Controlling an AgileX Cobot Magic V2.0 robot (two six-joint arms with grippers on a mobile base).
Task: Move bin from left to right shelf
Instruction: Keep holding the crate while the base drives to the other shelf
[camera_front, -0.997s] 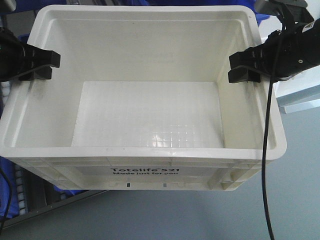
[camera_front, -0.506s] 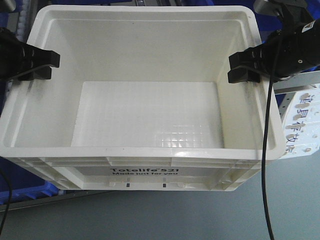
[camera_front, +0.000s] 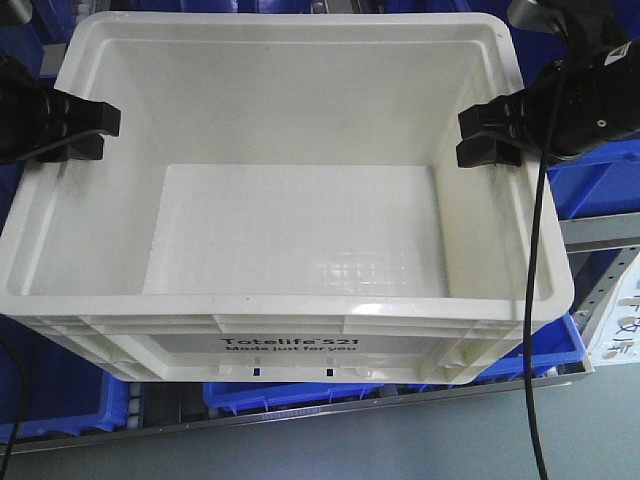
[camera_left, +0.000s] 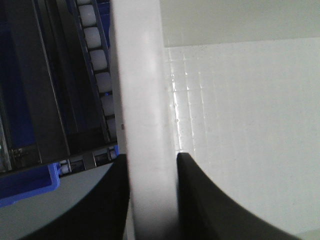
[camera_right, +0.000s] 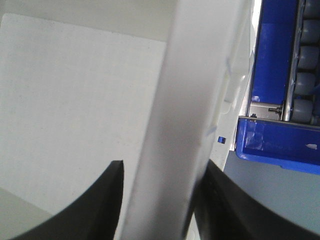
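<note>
- The background is sliding past: the grey floor and the white lettered panel seen at the right earlier are giving way to blue bins (camera_front: 600, 185) and a grey rail (camera_front: 600, 228), while the bin (camera_front: 300, 110) is keeping its place in the front view.
- The bin, white and empty, is hanging between the two arms, filling most of the front view, its long walls running left to right.
- The left gripper (camera_front: 90, 132) is clamping the bin's left wall near the rim; in the left wrist view its fingers (camera_left: 112, 205) are pressing on both faces of that wall, one inside and one outside.
- The right gripper (camera_front: 487, 133) is pinching the right wall in the same way, with its fingers (camera_right: 107, 200) sitting on either side of the wall in the right wrist view.
- A black cable (camera_front: 530, 330) is hanging down from the right arm, crossing the bin's right front corner.
- More blue bins are showing under the bin's front edge, below the label (camera_front: 290, 343) reading "Totelife 521".
- White rollers (camera_left: 95, 60) are showing just beyond the left wall in the left wrist view.
</note>
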